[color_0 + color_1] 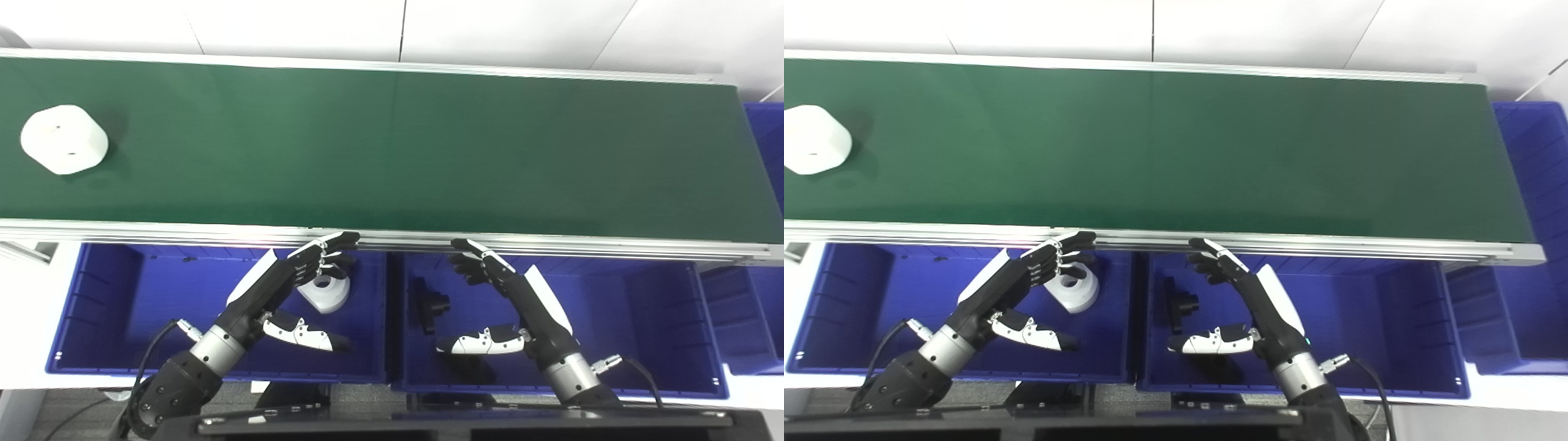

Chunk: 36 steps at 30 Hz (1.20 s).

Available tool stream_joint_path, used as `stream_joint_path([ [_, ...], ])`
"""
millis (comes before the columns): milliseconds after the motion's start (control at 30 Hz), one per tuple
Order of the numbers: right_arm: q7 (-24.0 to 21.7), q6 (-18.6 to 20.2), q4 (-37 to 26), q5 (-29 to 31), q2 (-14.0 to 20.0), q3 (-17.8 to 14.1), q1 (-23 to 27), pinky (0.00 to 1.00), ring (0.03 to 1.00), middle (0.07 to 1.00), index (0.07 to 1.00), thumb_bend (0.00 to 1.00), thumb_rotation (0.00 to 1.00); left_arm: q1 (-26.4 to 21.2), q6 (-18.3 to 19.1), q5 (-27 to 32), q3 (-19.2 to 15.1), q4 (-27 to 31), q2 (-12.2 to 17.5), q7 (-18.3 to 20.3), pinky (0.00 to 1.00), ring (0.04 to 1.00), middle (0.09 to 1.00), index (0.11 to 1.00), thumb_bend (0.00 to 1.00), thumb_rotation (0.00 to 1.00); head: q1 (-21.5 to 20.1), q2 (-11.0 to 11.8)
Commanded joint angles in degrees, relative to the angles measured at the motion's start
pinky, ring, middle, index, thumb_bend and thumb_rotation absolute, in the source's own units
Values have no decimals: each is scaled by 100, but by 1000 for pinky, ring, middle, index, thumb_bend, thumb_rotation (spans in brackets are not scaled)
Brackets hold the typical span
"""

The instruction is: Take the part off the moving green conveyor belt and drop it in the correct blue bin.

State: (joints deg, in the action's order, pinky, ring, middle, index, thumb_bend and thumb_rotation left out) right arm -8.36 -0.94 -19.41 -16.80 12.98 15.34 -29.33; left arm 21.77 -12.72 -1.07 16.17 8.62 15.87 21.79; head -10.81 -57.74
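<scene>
A white rounded part (64,139) lies on the green conveyor belt (392,147) at its far left. My left hand (288,288) is open and empty, held over the left blue bin (122,367), fingertips near the belt's front rail. My right hand (508,300) is open and empty over the middle blue bin (643,343). A white part (326,292) lies in the left bin, partly behind my left fingers. A black part (429,304) lies in the middle bin, left of my right hand.
The belt's aluminium front rail (392,239) runs just above both hands. A third blue bin (753,318) stands at the right, past the belt's end. A dark ledge (429,422) crosses the bottom edge.
</scene>
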Motion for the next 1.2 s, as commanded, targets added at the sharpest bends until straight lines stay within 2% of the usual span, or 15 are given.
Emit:
stream_joint_path([
  [0, 38, -298, -158, 27, 5, -16, -9, 753, 792, 809, 880, 835, 172, 7, -166, 83, -33, 96, 41, -11, 735, 821, 879, 877, 863, 184, 5, -2],
  [100, 59, -390, -59, 38, 15, -16, -10, 754, 794, 810, 883, 835, 178, 12, -233, 54, -23, 22, 33, -18, 737, 822, 879, 878, 863, 187, 277, 142],
  [133, 75, -449, 3, 44, 27, -22, -19, 753, 795, 809, 883, 836, 183, 18, -286, 19, -8, -30, 21, -27, 738, 822, 879, 879, 863, 191, 679, 310],
  [167, 81, -478, 39, 68, 38, -34, -39, 751, 796, 809, 885, 836, 189, 30, -322, -15, 7, -63, 4, -41, 737, 823, 879, 879, 862, 194, 766, 346],
  [200, 87, -532, 100, 111, 55, -55, -64, 752, 802, 809, 884, 839, 193, 47, -360, -69, 30, -111, -25, -64, 732, 824, 877, 878, 863, 193, 1199, 561],
  [233, 89, -568, 142, 140, 66, -71, -80, 755, 807, 810, 883, 840, 195, 58, -385, -106, 45, -143, -46, -81, 731, 826, 876, 877, 864, 192, 1199, 561],
  [267, 84, -694, 233, 208, 113, -102, -109, 757, 809, 810, 883, 841, 196, 80, -428, -170, 84, -196, -94, -113, 730, 827, 876, 877, 865, 192, 1649, 836],
  [300, 79, -789, 300, 254, 146, -124, -127, 755, 812, 815, 887, 836, 190, 94, -462, -213, 111, -234, -126, -136, 730, 828, 875, 872, 865, 194, 1649, 836],
  [333, 79, -924, 396, 310, 191, -157, -154, 754, 813, 816, 888, 835, 188, 108, -554, -265, 150, -321, -178, -169, 730, 829, 875, 871, 864, 194, 1955, 1071],
  [367, 80, -1045, 485, 358, 230, -187, -177, 751, 812, 820, 890, 833, 177, 116, -652, -322, 185, -413, -226, -206, 729, 825, 873, 870, 866, 197, 2049, 1173],
  [500, 135, -1373, 753, 322, 285, -258, -199, 733, 798, 824, 893, 827, 174, 120, -821, -433, 257, -622, -326, -262, 720, 813, 871, 865, 871, 195, 2179, 1438],
  [800, 217, -1997, 1396, 354, 247, -316, -96, 719, 775, 811, 879, 849, 162, 59, -1131, -684, 294, -981, -393, -390, 721, 821, 867, 863, 885, 234, 2141, 1835],
  [933, 274, -2213, 1719, 328, 217, -309, -20, 698, 771, 805, 876, 856, 170, 24, -1388, -611, 291, -1191, -402, -431, 716, 816, 863, 855, 890, 208, 2126, 2160],
  [1033, 287, -2284, 1862, 330, 180, -296, 26, 675, 763, 804, 873, 862, 174, 33, -1419, -477, 317, -1157, -371, -474, 714, 812, 862, 849, 900, 198, 2147, 2322],
  [1167, 302, -2228, 1941, 305, 127, -288, 63, 688, 761, 792, 862, 870, 155, 169, -1412, -158, 292, -645, -299, -374, 695, 792, 844, 826, 920, 164, 2184, 2479],
])
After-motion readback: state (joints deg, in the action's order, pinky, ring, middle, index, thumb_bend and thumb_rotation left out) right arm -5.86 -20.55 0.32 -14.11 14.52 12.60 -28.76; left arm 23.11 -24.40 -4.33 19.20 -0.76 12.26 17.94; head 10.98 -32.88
